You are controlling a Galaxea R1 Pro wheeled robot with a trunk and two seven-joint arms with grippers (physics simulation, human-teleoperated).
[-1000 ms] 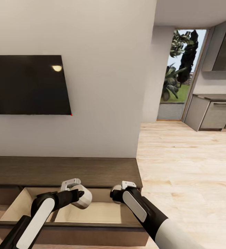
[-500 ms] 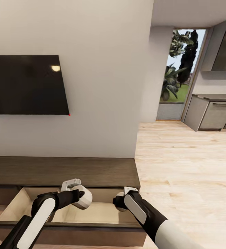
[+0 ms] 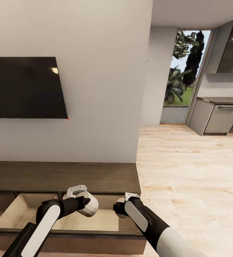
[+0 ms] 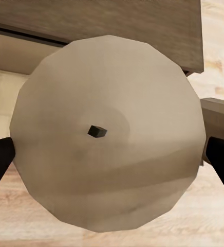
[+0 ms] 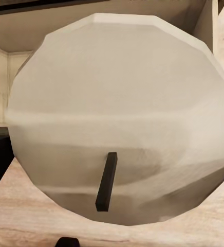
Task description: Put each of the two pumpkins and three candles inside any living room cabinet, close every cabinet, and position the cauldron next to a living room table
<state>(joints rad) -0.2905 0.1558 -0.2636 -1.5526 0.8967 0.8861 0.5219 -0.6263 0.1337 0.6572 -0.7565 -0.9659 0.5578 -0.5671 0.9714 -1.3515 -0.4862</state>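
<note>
The dark-brown cabinet (image 3: 59, 176) stands against the wall with its wide drawer (image 3: 102, 219) pulled open, showing a pale bare bottom. My left gripper (image 3: 85, 204) is shut on a pale beige candle (image 3: 90, 207) (image 4: 107, 134) above the drawer's middle; its dark fingers (image 4: 221, 157) press both sides, and the wick faces the camera. My right gripper (image 3: 118, 208) is shut on a second candle (image 3: 119, 203) (image 5: 117, 113) above the drawer's right part. The pumpkins, cauldron and table are out of view.
A black TV (image 3: 23, 87) hangs on the wall above the cabinet. Light wood floor (image 3: 187, 171) opens to the right toward grey kitchen units (image 3: 219, 117) and a glass door (image 3: 182, 67) with plants outside.
The whole view has shifted left as the camera turned right. The right gripper has dropped a little toward the drawer, and the left gripper has edged right with its candle.
</note>
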